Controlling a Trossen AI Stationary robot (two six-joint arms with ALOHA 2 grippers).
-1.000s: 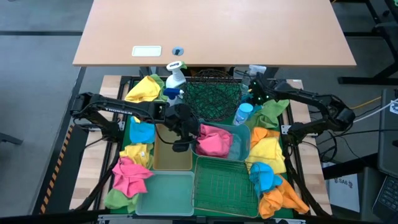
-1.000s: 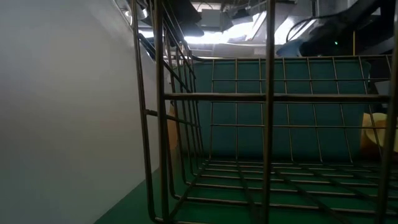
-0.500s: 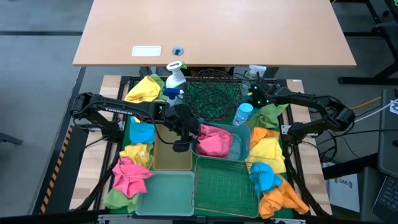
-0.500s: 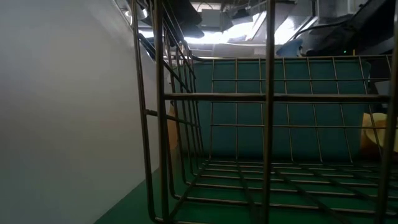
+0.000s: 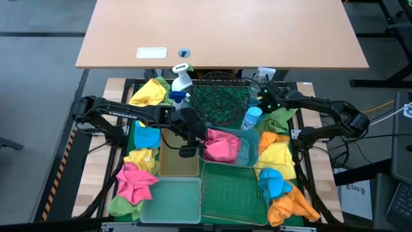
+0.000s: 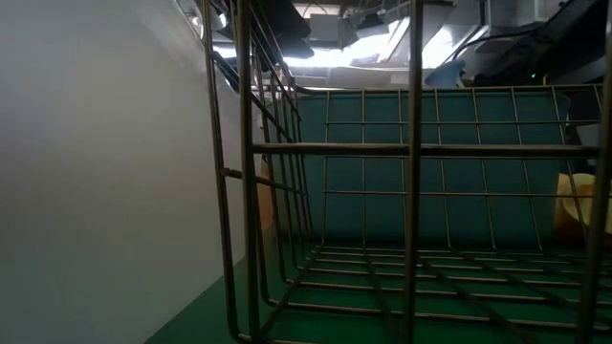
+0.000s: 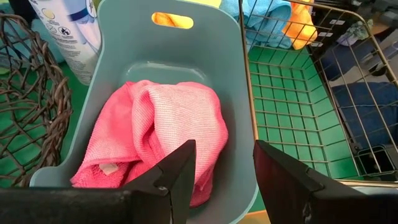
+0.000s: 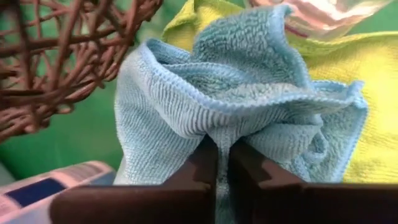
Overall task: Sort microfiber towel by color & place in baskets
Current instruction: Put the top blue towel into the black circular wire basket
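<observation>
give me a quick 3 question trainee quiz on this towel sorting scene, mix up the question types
1. True or false: the right tool is shut on a blue towel.
2. Multiple choice: what lies in the teal bin in front of the open left tool? A) an orange towel B) a pink towel C) a spray bottle
3. Fill in: in the high view, the green wire basket holds ____ towels.

Key
1. True: the wrist view shows the cloth pinched between the fingers.
2. B
3. No; only its wire floor shows.
</observation>
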